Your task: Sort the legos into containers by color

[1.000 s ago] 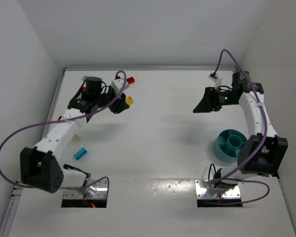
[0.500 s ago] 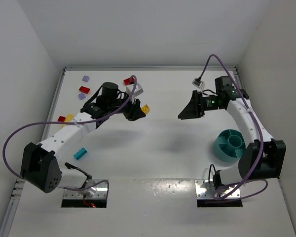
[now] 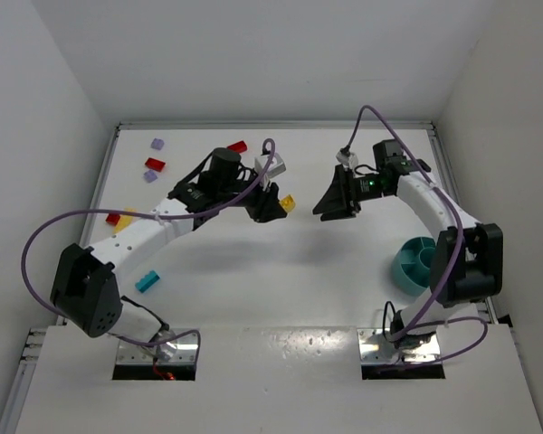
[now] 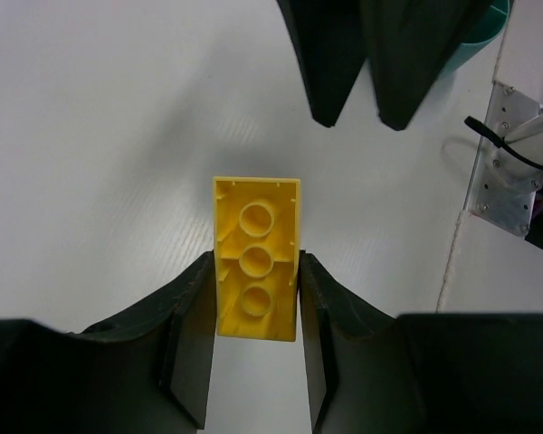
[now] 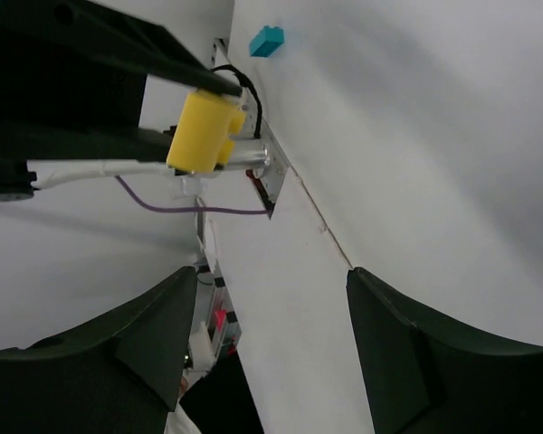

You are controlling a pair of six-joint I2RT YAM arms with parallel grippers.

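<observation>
With the left hand (image 4: 253,267) clamped on the yellow brick (image 4: 257,226), centre the brick's free end inside the parted right hand (image 3: 323,208) directly ahead before releasing.

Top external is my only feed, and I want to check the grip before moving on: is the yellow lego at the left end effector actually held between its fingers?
Observer: Yes. In the left wrist view the left end effector is shut on the yellow lego, clamping its long sides, with the hollow underside facing the camera.
Operator: And the right one, open or shut?
Observer: The right wrist view shows the right end effector open, with nothing in it.
Operator: Is it lined up with the lego?
Observer: Not quite. In the right wrist view the lego sits toward the upper left, off that end effector's centre line.
</observation>
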